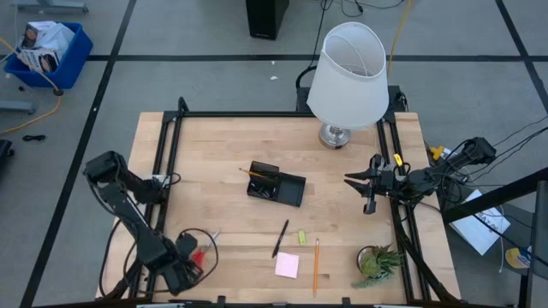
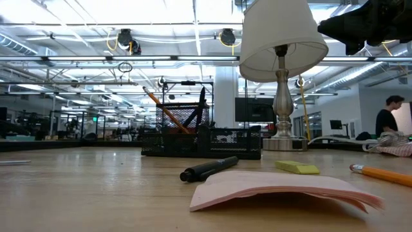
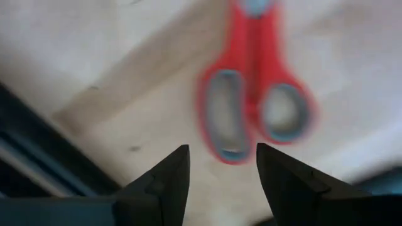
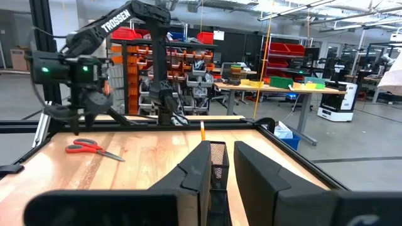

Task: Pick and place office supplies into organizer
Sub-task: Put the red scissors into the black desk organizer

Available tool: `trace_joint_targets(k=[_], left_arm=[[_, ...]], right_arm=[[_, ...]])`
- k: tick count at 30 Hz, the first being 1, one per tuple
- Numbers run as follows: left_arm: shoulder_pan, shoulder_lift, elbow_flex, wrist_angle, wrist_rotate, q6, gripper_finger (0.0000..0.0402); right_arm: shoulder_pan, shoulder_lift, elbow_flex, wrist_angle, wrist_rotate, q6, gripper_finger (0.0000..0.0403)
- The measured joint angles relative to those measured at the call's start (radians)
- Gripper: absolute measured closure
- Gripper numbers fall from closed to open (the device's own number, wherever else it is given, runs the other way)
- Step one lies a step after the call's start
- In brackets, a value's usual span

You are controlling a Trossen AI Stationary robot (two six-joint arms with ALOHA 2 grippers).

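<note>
Scissors [image 3: 254,88] lie on the table [image 1: 223,145] at 7 o'clock, just under the left gripper [image 3: 220,164], its fingers apart. Organizer [image 1: 276,184] sits mid-table; right gripper [image 1: 358,180] hovers at 3 o'clock, fingers slightly parted.

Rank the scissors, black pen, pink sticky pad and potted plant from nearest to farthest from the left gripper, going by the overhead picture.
From the left gripper:
1. Scissors, right beside it.
2. Black pen, toward the table's middle.
3. Pink sticky pad, slightly past the pen.
4. Potted plant, far right.
</note>
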Motion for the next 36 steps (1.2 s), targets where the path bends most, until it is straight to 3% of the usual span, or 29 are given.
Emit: trace_joint_targets(k=[12,36], left_arm=[[0.037,0.150,0.159,0.005,-0.055,0.144,0.0215],[0.046,0.236,0.162,0.056,-0.050,0.245,0.0215]], right_arm=[[0.000,0.000,0.000,0.000,0.000,0.000,0.0337],[0.000,0.000,0.000,0.000,0.000,0.000,0.0337]])
